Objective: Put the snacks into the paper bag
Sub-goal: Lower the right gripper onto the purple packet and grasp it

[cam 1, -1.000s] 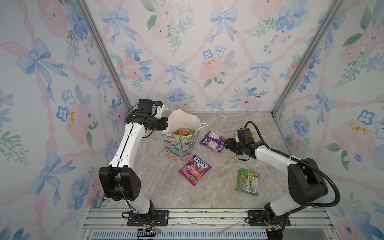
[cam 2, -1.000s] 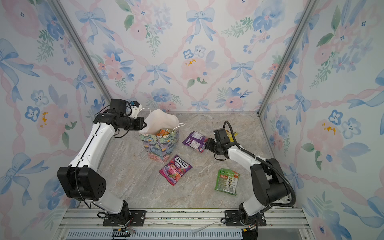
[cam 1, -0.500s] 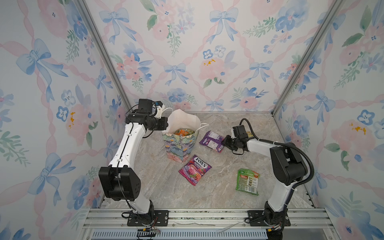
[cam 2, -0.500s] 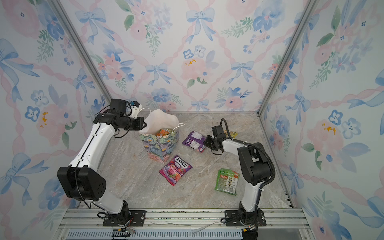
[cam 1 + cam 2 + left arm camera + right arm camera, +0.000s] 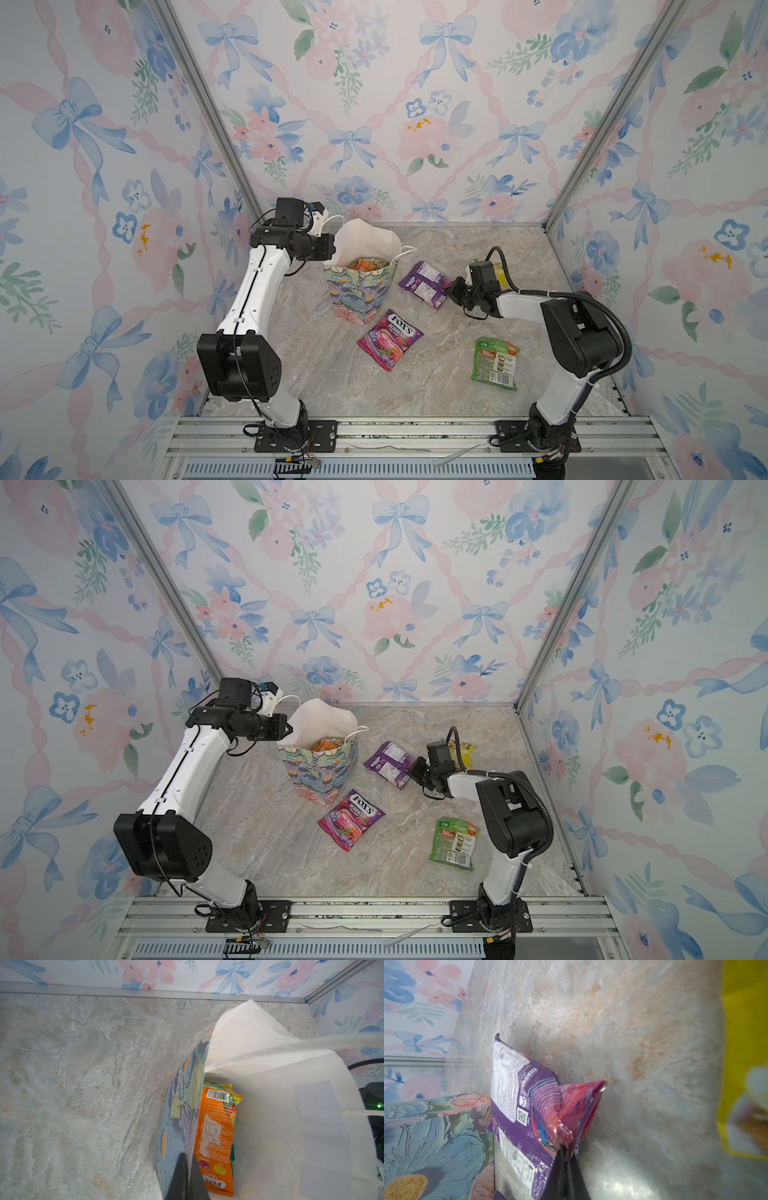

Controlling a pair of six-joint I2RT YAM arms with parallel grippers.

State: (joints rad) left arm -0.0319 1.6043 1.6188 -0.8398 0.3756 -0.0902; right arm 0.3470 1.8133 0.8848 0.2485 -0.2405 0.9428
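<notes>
The right gripper [image 5: 564,1151] is clamped on one crumpled corner of the purple packet [image 5: 517,1093]. The rest of the packet lies on the table [image 5: 457,249] ahead of the jaws, reaching toward the paper bag [image 5: 359,291] just beyond it. The left gripper [image 5: 188,1159] is pinched shut on the bag's wall near the rim, holding the mouth open. An orange packet [image 5: 216,1138] sits inside, just past its fingertips.

The right grip is a thin pinch on glossy film, so on lifting the packet could slip free or hang long below the jaws. A dangling packet could catch the bag's near rim or cord handle [image 5: 405,250], tipping the bag or pulling the wall out of the left pinch. The yellow packet [image 5: 747,1022] lies close beside the right gripper, where a sideways sweep could shove it.
</notes>
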